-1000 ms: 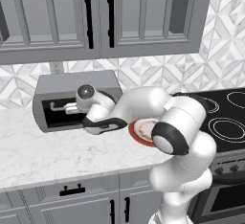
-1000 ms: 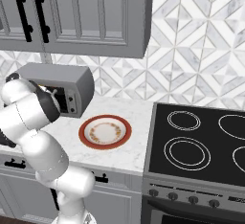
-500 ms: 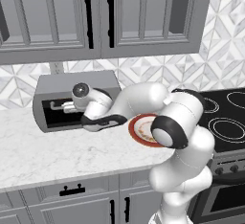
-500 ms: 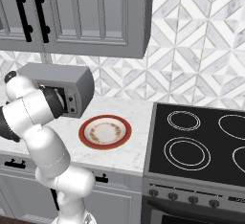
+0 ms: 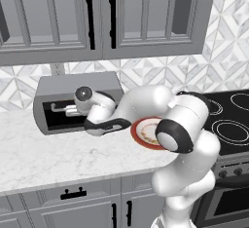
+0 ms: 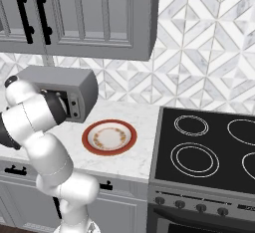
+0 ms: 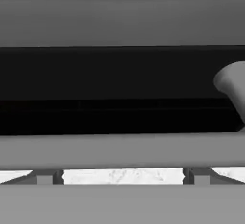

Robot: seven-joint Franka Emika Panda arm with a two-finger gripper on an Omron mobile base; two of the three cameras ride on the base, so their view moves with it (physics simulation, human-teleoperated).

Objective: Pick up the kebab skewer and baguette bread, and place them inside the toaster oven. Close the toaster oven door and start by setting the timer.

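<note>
At the toaster oven [image 5: 78, 103] mouth we have the gripper [image 5: 78, 106] up against the front opening, left of the plate [image 5: 147, 132]; the fingers are spread, and they show left of the wrist from the left base camera. From the hand camera we see the toaster oven door [image 7: 119, 151] as a grey frame bar running across low in front of the black interior, with marble counter [image 7: 122, 175] showing under it between the two spread gripper fingers. We cannot make out the kebab skewer or the baguette bread inside the dark cavity. Right of the oven, the plate sits on the counter just beside it, carrying no food, with the stove [image 6: 209, 150] further right and cabinets [image 6: 74, 15] above the oven.
</note>
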